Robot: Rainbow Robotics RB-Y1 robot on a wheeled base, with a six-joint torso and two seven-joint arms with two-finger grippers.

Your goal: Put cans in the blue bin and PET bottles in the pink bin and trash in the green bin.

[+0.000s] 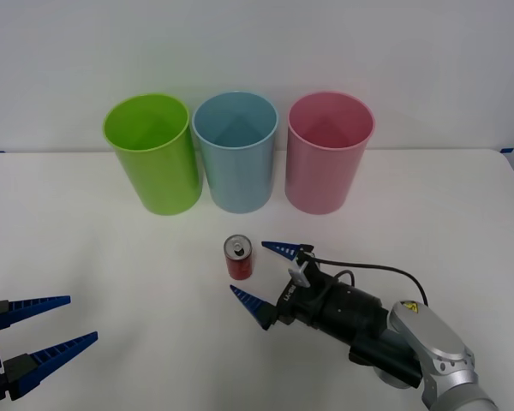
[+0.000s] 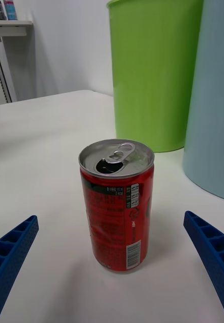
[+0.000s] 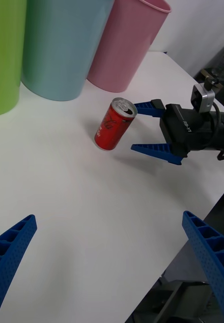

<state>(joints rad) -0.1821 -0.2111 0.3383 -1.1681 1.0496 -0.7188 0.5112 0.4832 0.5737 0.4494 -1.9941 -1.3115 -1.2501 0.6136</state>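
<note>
A: What is nearest the camera?

B: At the near left edge of the white counter [image 1: 111, 274], the left gripper [image 1: 47, 330] rests low with its blue ribbed jaws spread wide and empty. Its body is cut off by the picture's corner.

A: And the other arm?

B: The right gripper [image 1: 261, 276] reaches in from the near right, lying almost flat above the counter. Its jaws are wide open, one fingertip on either side of the red can [image 1: 238, 258], with clear gaps showing between them. Nothing is gripped.

A: Where does the can stand?

B: Upright near the middle of the counter, silver top and pull tab up, its drinking hole open. The small print on its label is too fine to read.

A: What lies beyond?

B: Three tall bins stand in a row at the far side: the green bin [image 1: 152, 154] on the left, the blue bin [image 1: 236, 151] in the middle, the pink bin [image 1: 329, 152] on the right. Their insides are shadowed; the bottoms are hard to make out.
</note>
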